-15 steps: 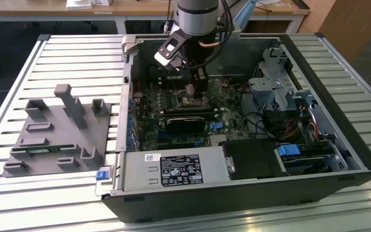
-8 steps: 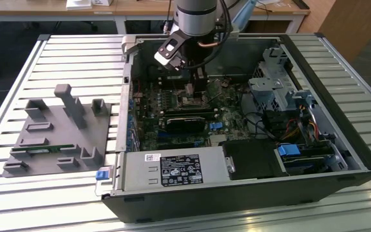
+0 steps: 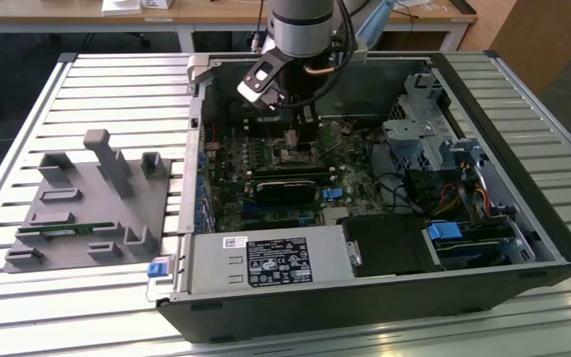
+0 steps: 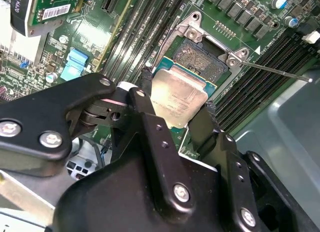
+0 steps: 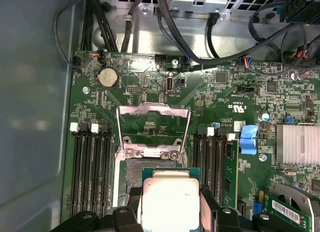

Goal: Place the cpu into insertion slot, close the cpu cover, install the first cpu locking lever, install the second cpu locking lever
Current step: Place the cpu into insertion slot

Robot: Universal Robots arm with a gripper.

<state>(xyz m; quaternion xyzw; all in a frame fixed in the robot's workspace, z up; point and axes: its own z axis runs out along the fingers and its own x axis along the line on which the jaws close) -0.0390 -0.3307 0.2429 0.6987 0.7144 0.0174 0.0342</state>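
Note:
My gripper (image 4: 177, 106) is shut on the cpu (image 4: 179, 98), a flat square chip with a dull silver top and a green edge. One black finger (image 4: 146, 92) is on each side of it. The cpu (image 5: 170, 199) hangs tilted just above the near edge of the insertion slot (image 4: 201, 56), whose dark pin field lies bare inside a silvery rim. The chip partly hides the insertion slot (image 5: 131, 173) in the first wrist view. Beyond the slot the cpu cover (image 5: 152, 126) stands swung open. A thin locking lever (image 4: 275, 71) sticks out from the socket's corner. In the exterior view the gripper (image 3: 291, 140) reaches down into the computer case.
Long black memory slots (image 5: 90, 167) flank the socket on both sides. A blue connector (image 5: 248, 139) and a finned heat sink (image 5: 297, 144) lie nearby. Cables (image 5: 175, 27) run along the case wall. A grey fixture (image 3: 87, 201) sits on the slatted table at the exterior view's left.

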